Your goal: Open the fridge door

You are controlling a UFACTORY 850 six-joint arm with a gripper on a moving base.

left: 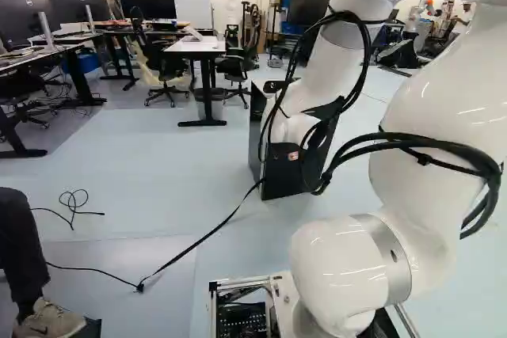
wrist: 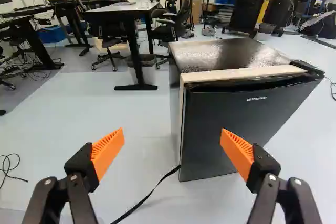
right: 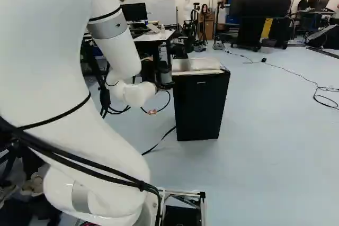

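fridge [wrist: 226,53] is on the floor ahead of the gripper [wrist: 173,134], beyond the arm [right: 119,51] in the right base view. fingers spread wide, nothing between the orange pads [wrist: 107,153], no contact with the fridge that i can see. door [wrist: 236,114] looks shut or nearly so, can't tell if the seal has let go. black cap [wrist: 308,67] on one top corner is probably the hinge, so the opposite edge should be the one to pull.

risks: going straight in with the fingers this wide, one could hit the door face and press it closed or push the whole fridge back. smooth door gives little to grab, so pads may slip if they miss the edge. if the seal is tight, a pull may drag or tip the fridge instead of opening it. black strap [wrist: 148,194] runs along the floor to the fridge's foot near that edge, could catch under the door or the base. loose cables [left: 428,146] on the arm might snag on a corner.
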